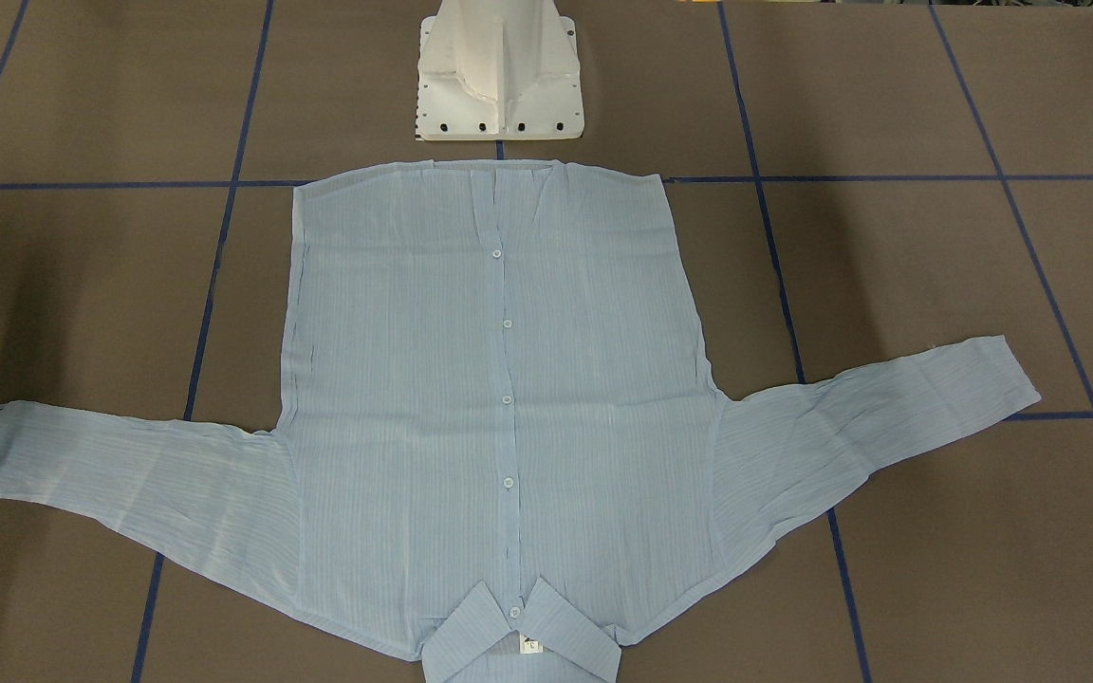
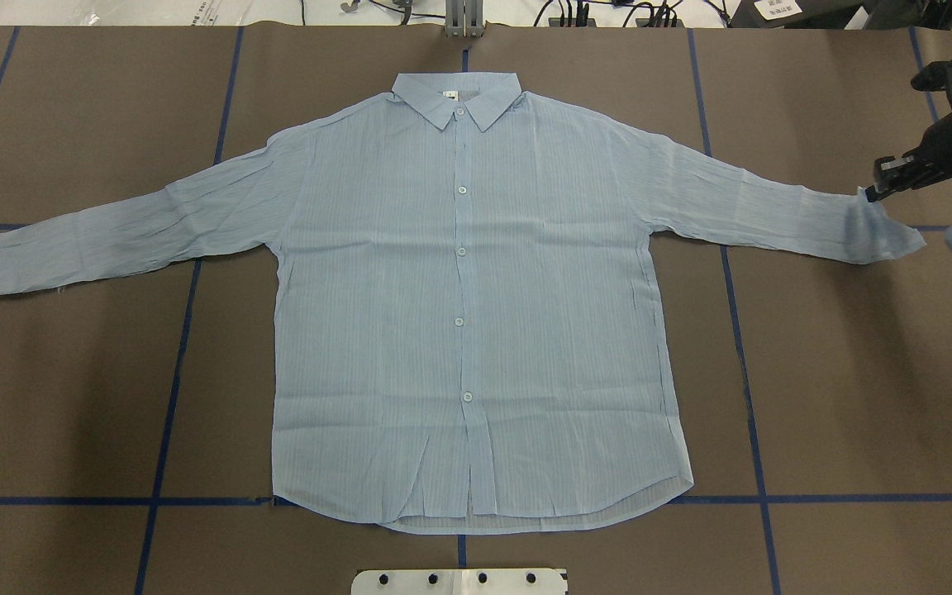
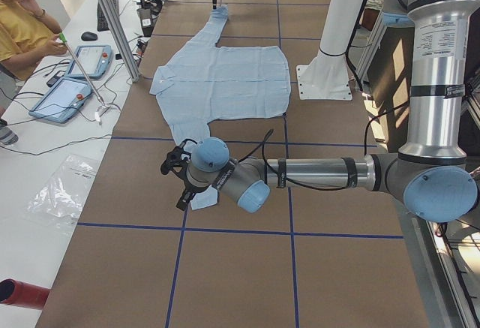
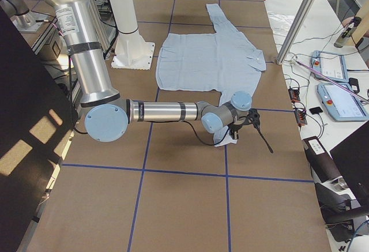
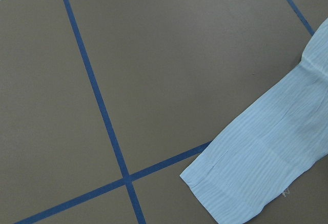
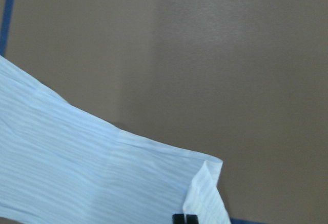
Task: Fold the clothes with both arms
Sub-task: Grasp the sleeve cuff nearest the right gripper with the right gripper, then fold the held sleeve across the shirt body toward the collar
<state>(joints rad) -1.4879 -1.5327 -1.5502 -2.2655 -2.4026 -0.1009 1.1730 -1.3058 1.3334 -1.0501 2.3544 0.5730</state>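
Brown tabletop point(image 2: 856, 372) is covered by the flat-spread shirt point(image 2: 459, 289). One cuff point(image 6: 205, 183) is clamped in the right gripper point(image 2: 871, 194) jaws (wrist view). The left gripper point(image 3: 180, 193) jaws, seen only sidelong, cannot be judged.

Even indoor light, soft shadow on shirt point(image 1: 499, 379) cuff, right wrist view perhaps slightly defocused.

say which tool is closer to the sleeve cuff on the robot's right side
Right. The right tool pinches the edge of that sleeve cuff. The left tool hovers over the opposite cuff, across the whole shirt.
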